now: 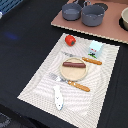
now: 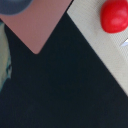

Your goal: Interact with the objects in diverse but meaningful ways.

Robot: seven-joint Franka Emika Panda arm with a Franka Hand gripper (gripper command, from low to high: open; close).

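Black tabletop (image 1: pixel 25 45), woven placemat (image 1: pixel 45 75): I log red tomato (image 1: pixel 70 39) at its far corner, sausage (image 1: pixel 73 63) on wooden plate (image 1: pixel 75 73), fish (image 1: pixel 58 98) nearest. Gripper not clearly seen; grasp state unknown. I'd centre over the tomato (image 2: pixel 115 15) before descending.

From where I stand, little if any of the arm can be made out. The exterior view holds no part of it, and the wrist view catches just a beige and teal shape at its left edge; whether that is a bit of the tool, I can't tell.
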